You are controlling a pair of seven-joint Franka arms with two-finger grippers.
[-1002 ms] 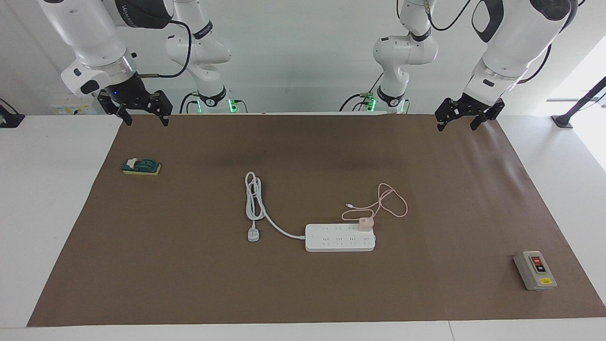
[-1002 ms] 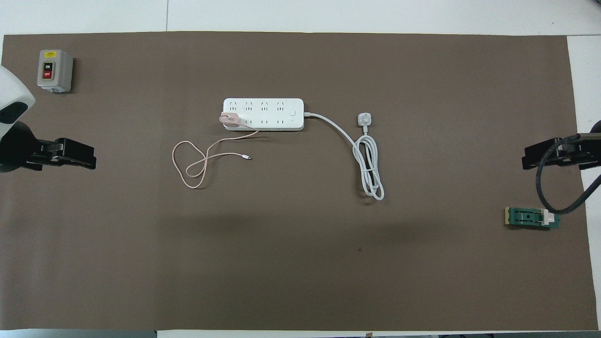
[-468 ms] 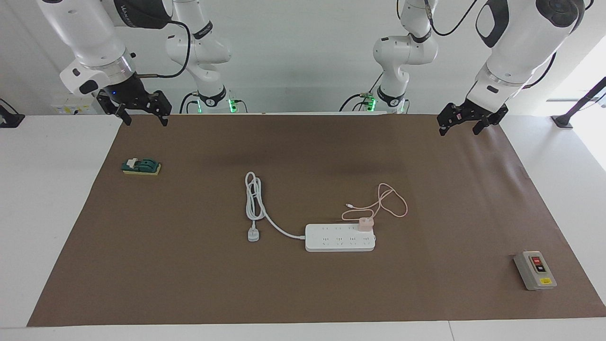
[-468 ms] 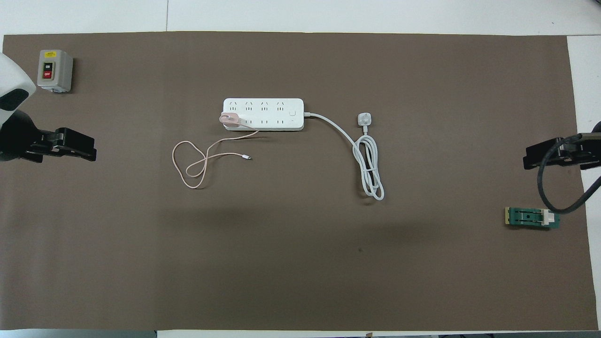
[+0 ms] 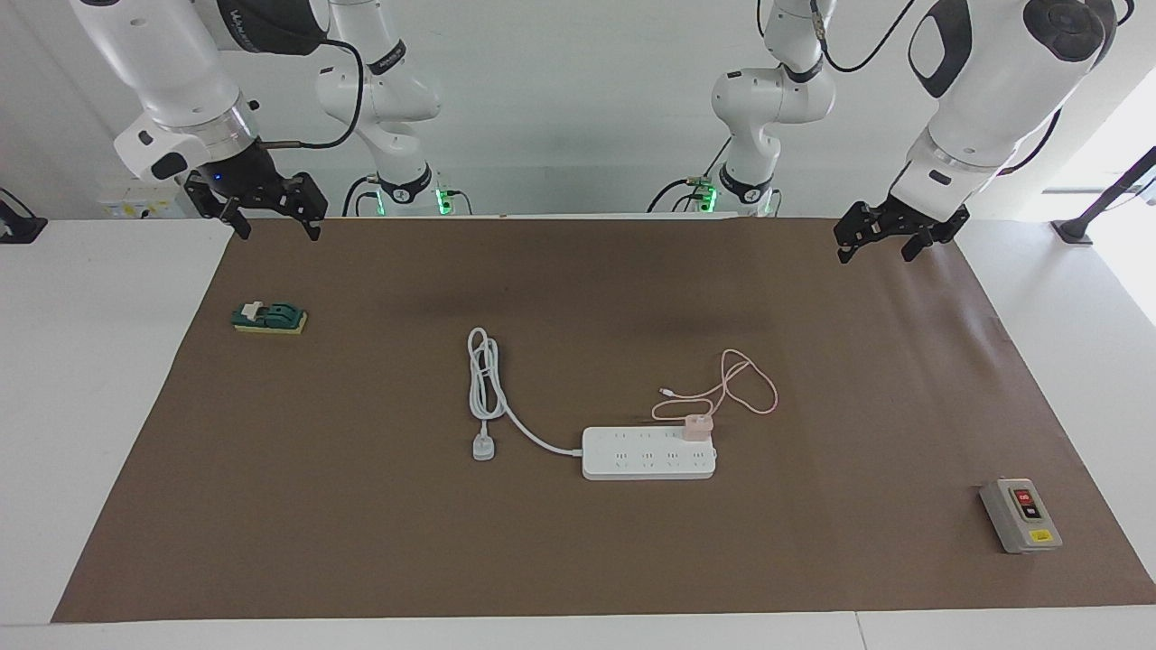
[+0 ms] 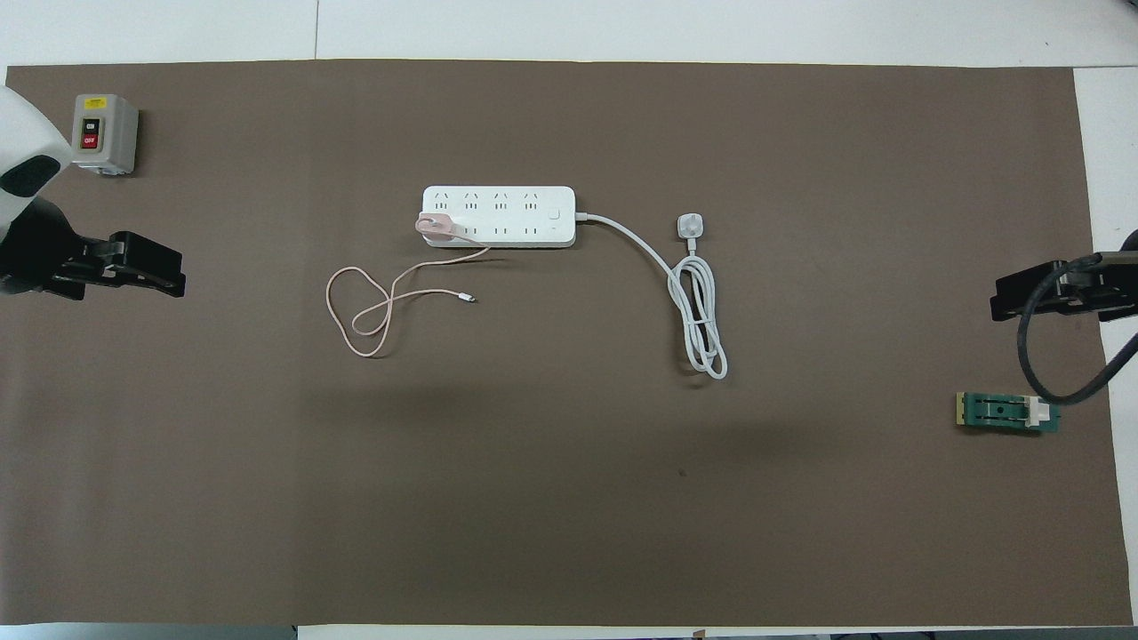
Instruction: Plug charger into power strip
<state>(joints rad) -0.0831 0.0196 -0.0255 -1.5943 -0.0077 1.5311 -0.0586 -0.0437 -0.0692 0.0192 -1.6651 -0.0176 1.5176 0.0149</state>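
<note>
The charger (image 5: pixel 696 427) sat plugged in the power strip (image 5: pixel 648 453), toward the left gripper (image 5: pixel 878 243), fingers spread empty.

Evenly and brightly lit from above; both views sharp throughout. Strong daylight glare at the left arm's end of the facing view. Soft, diffuse shadow bands across the matte brown table (image 5: pixel 361 506) covering. No blur or edge distortion noted.

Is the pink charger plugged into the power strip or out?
In: the charger stands upright on the power strip, at its end socket.
</note>
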